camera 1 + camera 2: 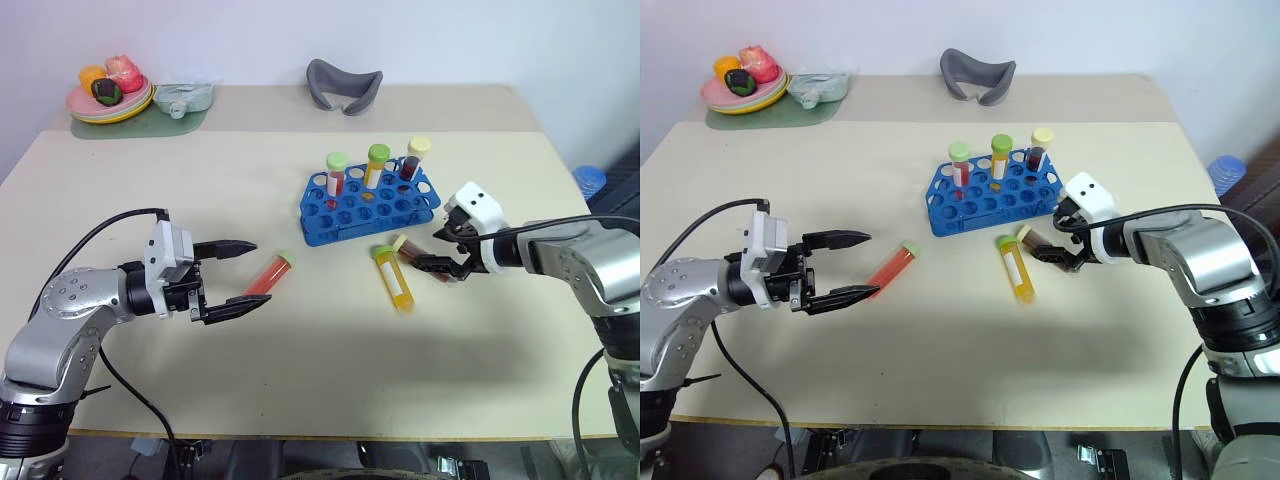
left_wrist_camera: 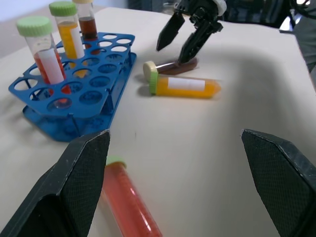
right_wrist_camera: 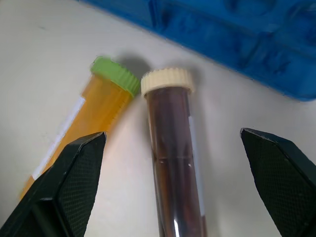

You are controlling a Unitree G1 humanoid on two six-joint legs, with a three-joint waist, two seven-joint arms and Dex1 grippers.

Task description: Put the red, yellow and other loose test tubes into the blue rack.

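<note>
The blue rack (image 1: 340,231) stands mid-table with three capped tubes upright in its back row. Three loose test tubes lie in front of it. The red one (image 1: 266,275) lies below and just ahead of the spread fingers of my left gripper (image 1: 262,272), which is open; it also shows low in the left wrist view as the red tube (image 2: 129,205). The yellow tube (image 1: 393,279) and the dark brown-red tube (image 3: 176,163) lie side by side. My right gripper (image 1: 431,251) is open, its fingers straddling the dark tube without closing on it.
A plate of toy food (image 1: 110,100) on a green mat sits at the far left corner. A grey curved object (image 1: 343,85) lies at the far edge behind the rack. The table's front half is bare.
</note>
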